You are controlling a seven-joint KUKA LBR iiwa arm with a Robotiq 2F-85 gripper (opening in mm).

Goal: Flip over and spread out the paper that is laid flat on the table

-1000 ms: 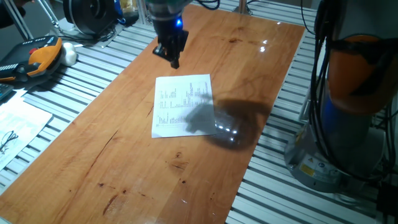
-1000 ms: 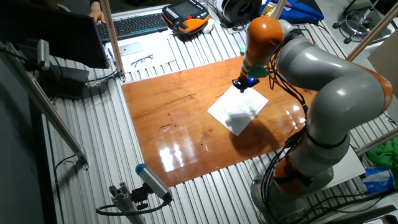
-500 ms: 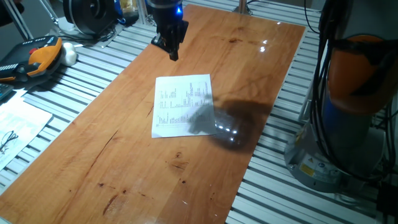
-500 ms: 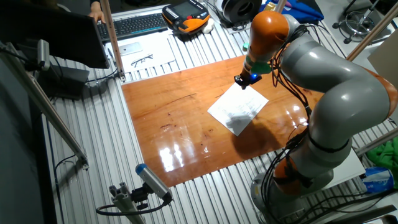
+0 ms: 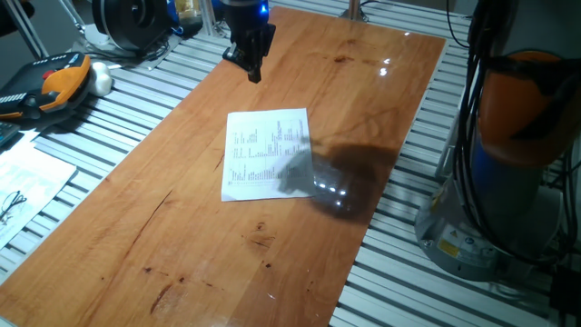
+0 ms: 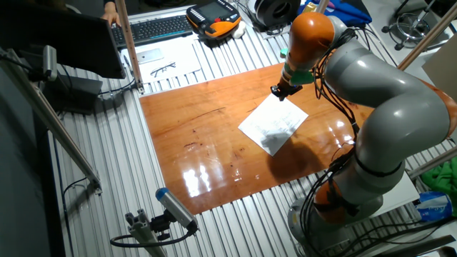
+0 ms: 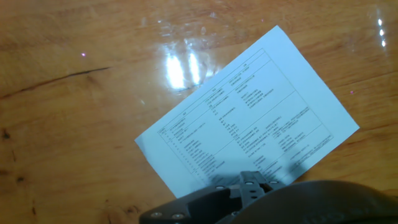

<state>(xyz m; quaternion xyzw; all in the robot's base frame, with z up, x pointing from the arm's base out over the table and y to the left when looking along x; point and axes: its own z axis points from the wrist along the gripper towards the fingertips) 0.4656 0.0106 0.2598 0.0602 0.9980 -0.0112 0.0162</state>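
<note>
The paper [image 5: 268, 153] lies flat on the reddish-brown table [image 5: 182, 236] with its printed face up. It also shows in the other fixed view [image 6: 273, 123] and in the hand view [image 7: 249, 137], where columns of small text are visible. My gripper [image 5: 252, 73] hangs above the table beyond the sheet's far edge, apart from the paper. It also shows in the other fixed view [image 6: 277, 91]. Its fingers look pressed together and hold nothing. In the hand view only the gripper's dark lower part [image 7: 249, 190] shows at the bottom edge.
Grey ribbed metal slats [image 5: 118, 118] surround the table. A white sheet with black-framed glasses [image 5: 18, 195] lies at the left, with an orange-black pendant [image 5: 54, 82] beyond it. The arm's orange-grey base [image 5: 517, 136] stands at the right. A keyboard [image 6: 153, 27] lies at the back.
My gripper has risen. The paper has not moved.
</note>
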